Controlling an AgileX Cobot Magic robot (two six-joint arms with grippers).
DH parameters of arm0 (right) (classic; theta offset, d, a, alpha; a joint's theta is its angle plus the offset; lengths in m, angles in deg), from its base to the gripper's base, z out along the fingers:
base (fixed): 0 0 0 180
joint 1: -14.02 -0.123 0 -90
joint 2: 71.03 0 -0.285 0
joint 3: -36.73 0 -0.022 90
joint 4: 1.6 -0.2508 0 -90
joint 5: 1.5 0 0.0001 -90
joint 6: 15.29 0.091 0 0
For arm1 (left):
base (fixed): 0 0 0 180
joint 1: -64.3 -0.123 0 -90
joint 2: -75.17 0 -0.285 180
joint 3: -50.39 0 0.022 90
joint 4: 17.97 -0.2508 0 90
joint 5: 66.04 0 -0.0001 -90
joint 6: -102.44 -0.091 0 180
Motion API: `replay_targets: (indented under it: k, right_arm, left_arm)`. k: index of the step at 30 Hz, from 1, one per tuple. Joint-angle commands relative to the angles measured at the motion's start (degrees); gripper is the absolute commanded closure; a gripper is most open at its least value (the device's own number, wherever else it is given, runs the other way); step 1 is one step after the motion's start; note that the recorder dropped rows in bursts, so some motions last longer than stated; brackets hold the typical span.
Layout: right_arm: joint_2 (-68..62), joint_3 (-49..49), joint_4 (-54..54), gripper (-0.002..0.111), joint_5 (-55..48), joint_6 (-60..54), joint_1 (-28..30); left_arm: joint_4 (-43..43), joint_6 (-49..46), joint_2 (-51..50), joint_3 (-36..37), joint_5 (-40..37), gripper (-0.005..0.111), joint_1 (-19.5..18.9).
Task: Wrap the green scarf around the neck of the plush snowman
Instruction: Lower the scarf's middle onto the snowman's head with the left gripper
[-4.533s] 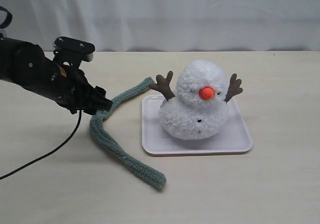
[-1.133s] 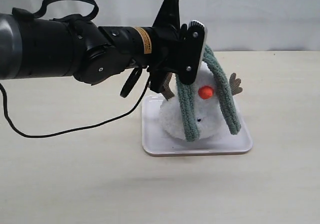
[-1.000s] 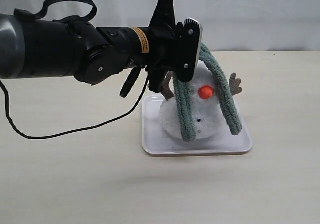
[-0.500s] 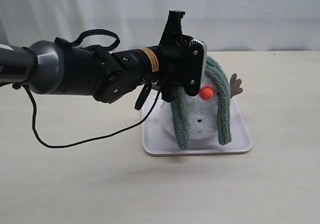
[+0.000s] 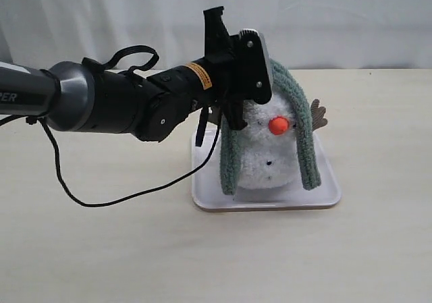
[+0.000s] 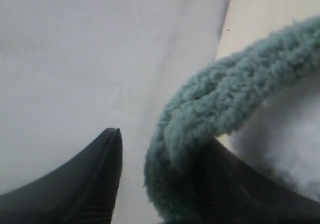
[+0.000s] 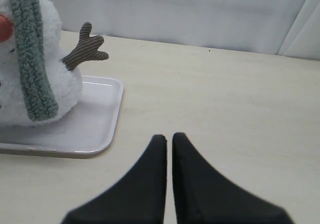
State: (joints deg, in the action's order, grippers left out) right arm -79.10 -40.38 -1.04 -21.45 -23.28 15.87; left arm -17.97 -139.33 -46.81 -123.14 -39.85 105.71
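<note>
Green scarf (image 5: 307, 154) is draping over the top of the plush snowman's (image 5: 266, 161) head as an arch, not around the neck. In the exterior view one strand is hanging down the snowman's 9 o'clock side and the other down its 3 o'clock side, passing just outside the orange nose (image 5: 279, 125). Both ends are reaching down near tray level; contact with the tray cannot be confirmed.

Snowman is sitting upright on the white tray (image 5: 270, 202), which is resting on the beige table (image 5: 101, 249). A brown antler arm (image 5: 318, 114) is sticking out at the head's 3 o'clock, just beyond the right-hand strand.

Left arm is reaching in from 9 o'clock, with the left gripper (image 6: 160, 136) at about 11 o'clock of the snowman's head. In the left wrist view its jaws are standing apart: the scarf is lying against one finger, with a clear gap to the other finger (image 6: 107, 159), so nothing is being clamped.

Right gripper (image 7: 169, 136) is clenched with nothing between its fingers, the tips almost meeting. It is hovering over bare table, well apart from the tray edge.
</note>
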Motion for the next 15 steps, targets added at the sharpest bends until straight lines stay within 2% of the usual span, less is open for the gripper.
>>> replay_targets:
  k: [1, 10, 15]
  right_arm:
    - [0.28, -0.10, -0.08, 0.104, 0.53, -0.20, -0.01]
    - [0.28, -0.10, -0.08, 0.104, 0.53, -0.20, -0.01]
    - [0.28, -0.10, -0.08, 0.104, 0.53, -0.20, -0.01]
  left_arm:
    - [-2.50, 0.79, -0.10, -0.31, -7.37, 0.063, 0.02]
    - [1.84, 0.79, -0.10, -0.31, -2.10, 0.062, 0.93]
    - [2.84, 0.79, -0.10, -0.31, -2.33, 0.063, 1.29]
